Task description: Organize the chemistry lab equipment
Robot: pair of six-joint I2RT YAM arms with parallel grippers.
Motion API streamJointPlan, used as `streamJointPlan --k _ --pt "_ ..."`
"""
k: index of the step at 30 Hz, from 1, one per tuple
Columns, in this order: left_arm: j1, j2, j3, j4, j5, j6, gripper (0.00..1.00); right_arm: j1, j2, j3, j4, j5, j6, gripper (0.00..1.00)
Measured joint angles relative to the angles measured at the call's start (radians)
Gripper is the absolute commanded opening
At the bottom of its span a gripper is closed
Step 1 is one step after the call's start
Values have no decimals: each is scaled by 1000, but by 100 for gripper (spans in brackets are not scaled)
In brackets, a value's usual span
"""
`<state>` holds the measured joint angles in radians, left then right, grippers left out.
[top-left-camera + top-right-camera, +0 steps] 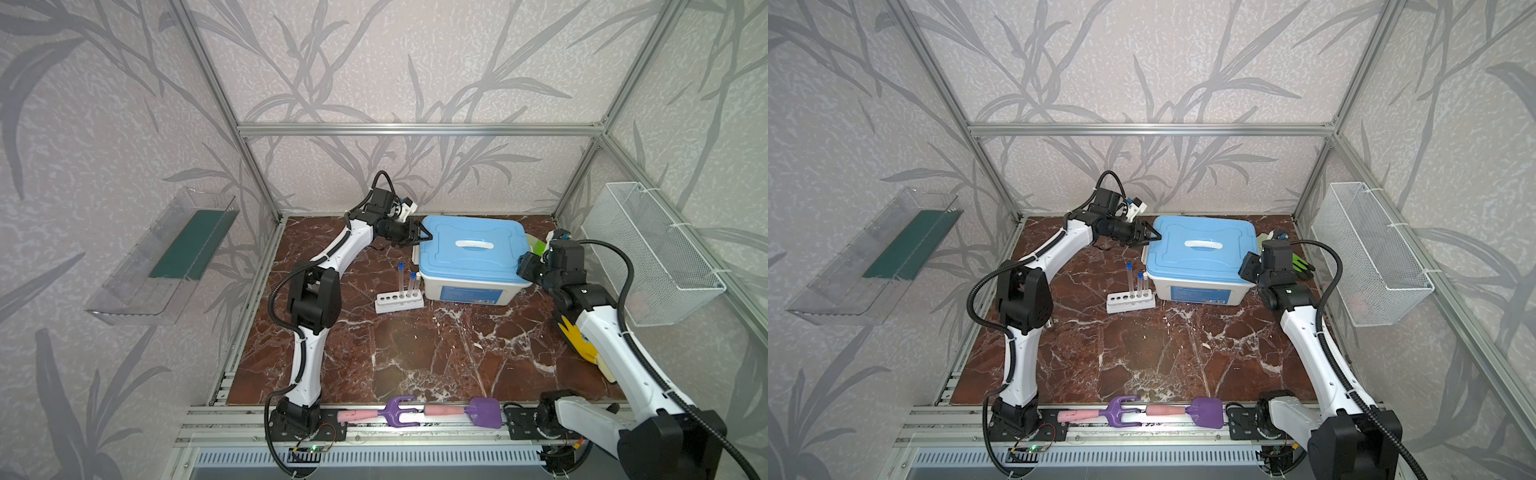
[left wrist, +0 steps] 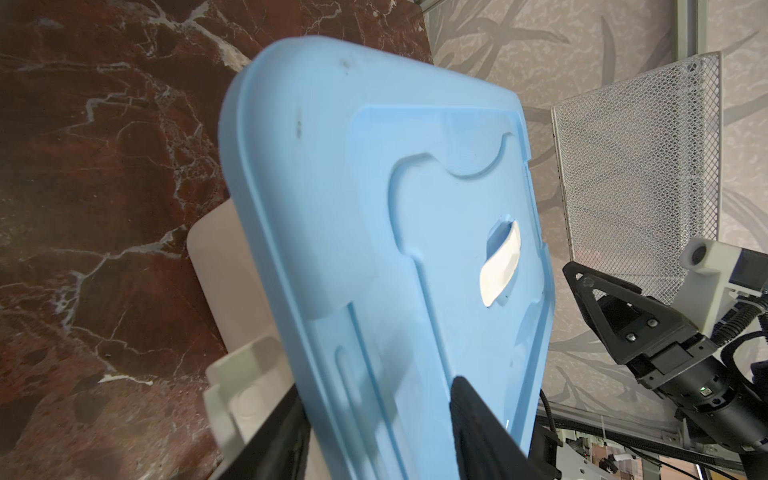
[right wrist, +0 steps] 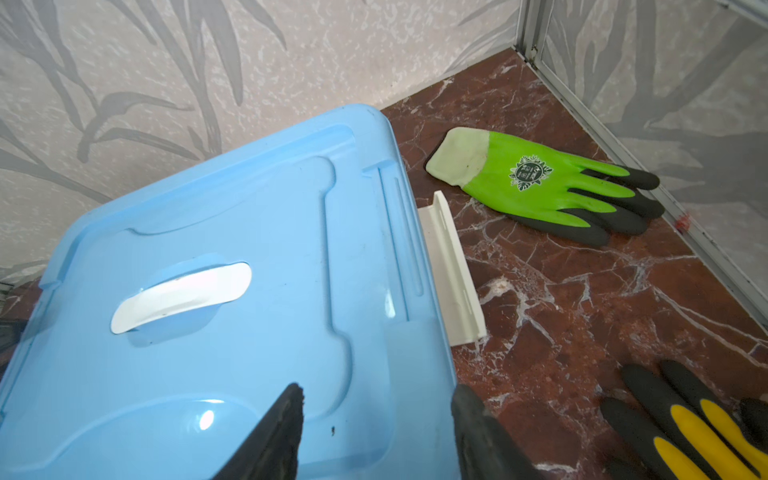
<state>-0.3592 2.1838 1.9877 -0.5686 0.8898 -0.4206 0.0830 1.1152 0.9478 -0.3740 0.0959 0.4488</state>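
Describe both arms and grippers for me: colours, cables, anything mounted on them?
The left arm and right arm have white link shells with black joint housings. A black corrugated cable loops along each. The left gripper and right gripper have black triangular open-frame fingers. A white camera housing sits at each wrist.

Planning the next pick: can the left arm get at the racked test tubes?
Probably yes: the test tubes stand upright in the white rack with nothing over them, though the left gripper sits at the blue lid.

Three tubes (image 1: 1139, 286), one rack (image 1: 1121, 306), one box (image 1: 469, 253), two gloves (image 3: 540, 187), two garden tools (image 1: 399, 412), one basket (image 1: 652, 257).
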Motion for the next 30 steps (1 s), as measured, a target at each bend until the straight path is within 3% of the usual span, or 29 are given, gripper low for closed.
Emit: streamJointPlan --k 30 --pt "-2 0 5 -23 -11 29 54 -13 -66 -82 -24 -1 3 40"
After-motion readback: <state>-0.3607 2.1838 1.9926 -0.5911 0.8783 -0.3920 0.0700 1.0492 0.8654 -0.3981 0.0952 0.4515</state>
